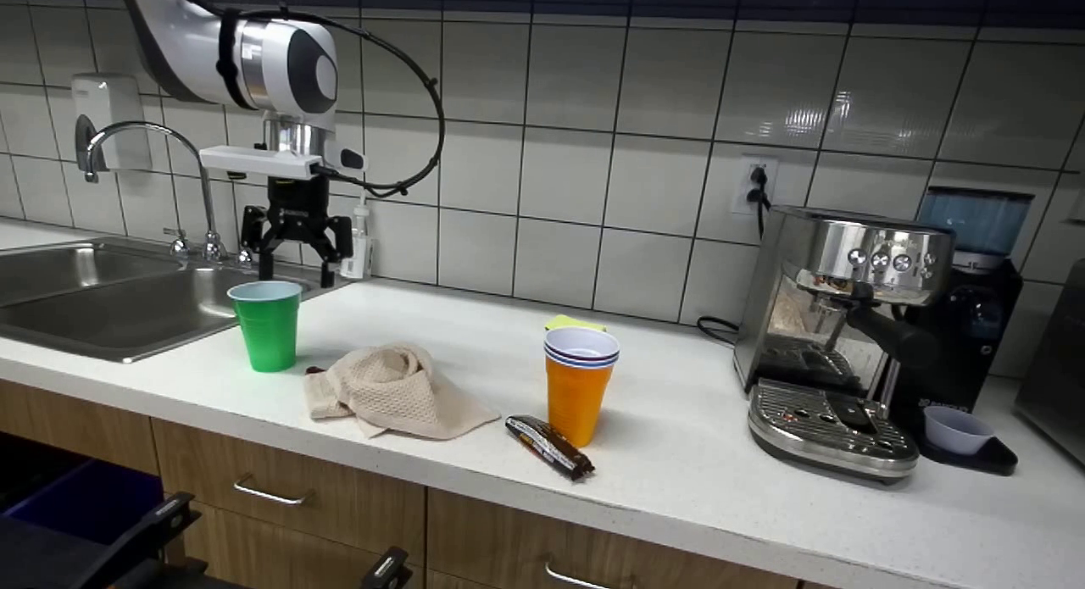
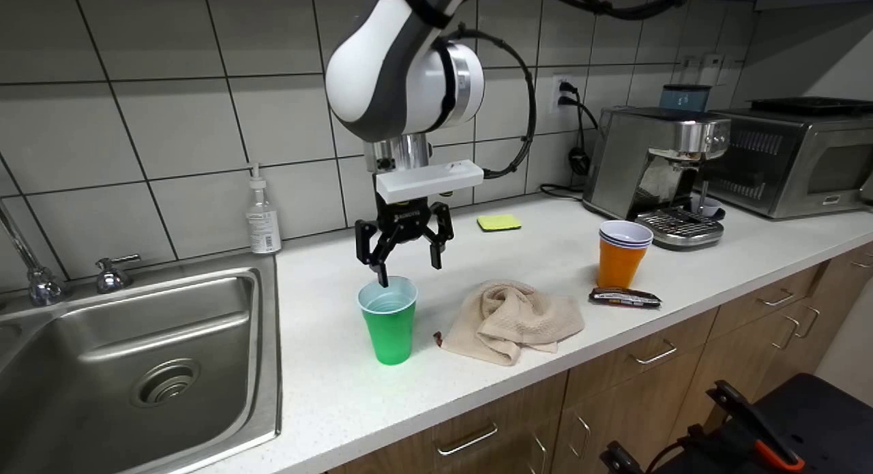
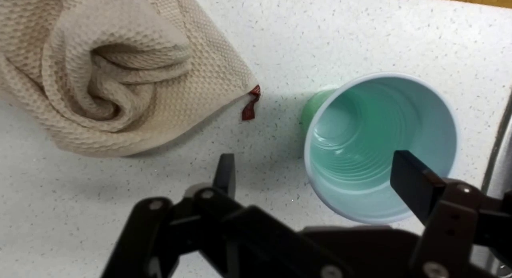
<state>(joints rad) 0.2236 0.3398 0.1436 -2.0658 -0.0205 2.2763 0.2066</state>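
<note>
My gripper is open and empty, pointing down over the counter; it shows in both exterior views and in the wrist view. A green cup with a pale inside stands upright just below it. In the wrist view one finger overlaps the cup's mouth and the other is over bare counter beside it. Whether that finger touches the rim is hard to tell. A crumpled beige towel with a small red tag lies beside the cup.
Stacked orange cups and a brown wrapped bar stand beyond the towel. A yellow sponge lies near the wall. A steel sink, a soap bottle and an espresso machine are also there.
</note>
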